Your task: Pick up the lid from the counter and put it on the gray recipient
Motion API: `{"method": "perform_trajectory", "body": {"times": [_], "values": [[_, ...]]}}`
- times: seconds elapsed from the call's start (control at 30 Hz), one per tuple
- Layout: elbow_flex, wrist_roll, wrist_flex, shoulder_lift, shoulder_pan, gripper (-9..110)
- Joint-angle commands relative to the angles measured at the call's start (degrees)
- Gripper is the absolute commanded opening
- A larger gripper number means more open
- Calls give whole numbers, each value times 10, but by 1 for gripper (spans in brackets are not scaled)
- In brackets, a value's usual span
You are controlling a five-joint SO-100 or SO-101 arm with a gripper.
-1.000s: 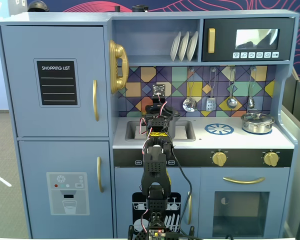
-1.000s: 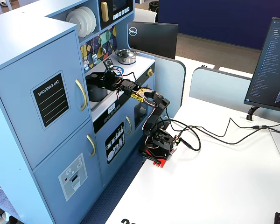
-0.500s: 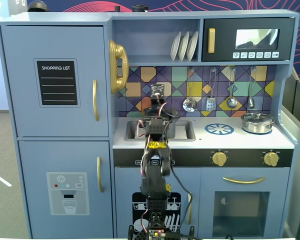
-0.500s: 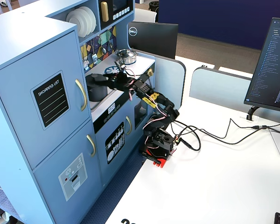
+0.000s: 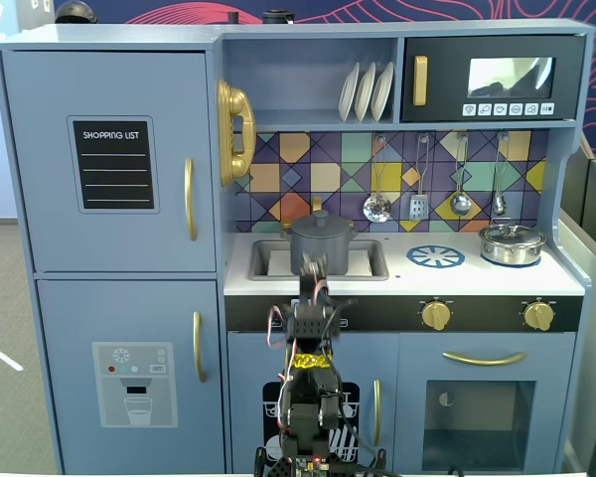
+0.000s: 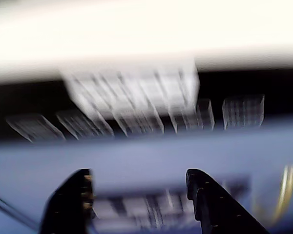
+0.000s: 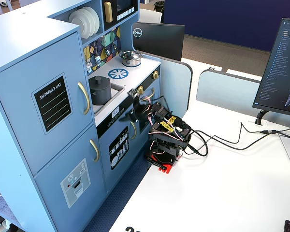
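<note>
Toy kitchen counter (image 5: pixel 477 283): the lid (image 5: pixel 321 221) sits on the gray pot (image 5: pixel 321 246) in the sink; the gripper (image 6: pixel 139 183) (fingers apart, empty) hangs just below the counter's front edge.

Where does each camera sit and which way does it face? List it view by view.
A fixed view: straight in front of the toy kitchen, facing the gray pot with its lid on; the arm rises at bottom centre.
Wrist view: on the arm, blurred, facing the kitchen's front; the open pincer shows at the bottom.
Another fixed view: high at the left, looking down across the desk; the whole arm shows.
Both fixed views share the pot and the silver pot.
</note>
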Motion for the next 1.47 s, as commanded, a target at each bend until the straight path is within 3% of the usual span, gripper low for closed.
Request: {"method": "perform_trajectory", "body": {"times": [0.0, 0.2, 0.43, 0.7, 1.43], "values": [[101, -32, -26, 11, -11, 2], [121, 86, 156, 30, -52, 0], [121, 83, 324, 47, -56, 0], [121, 40, 364, 47, -50, 1], [121, 40, 364, 48, -51, 7]]}}
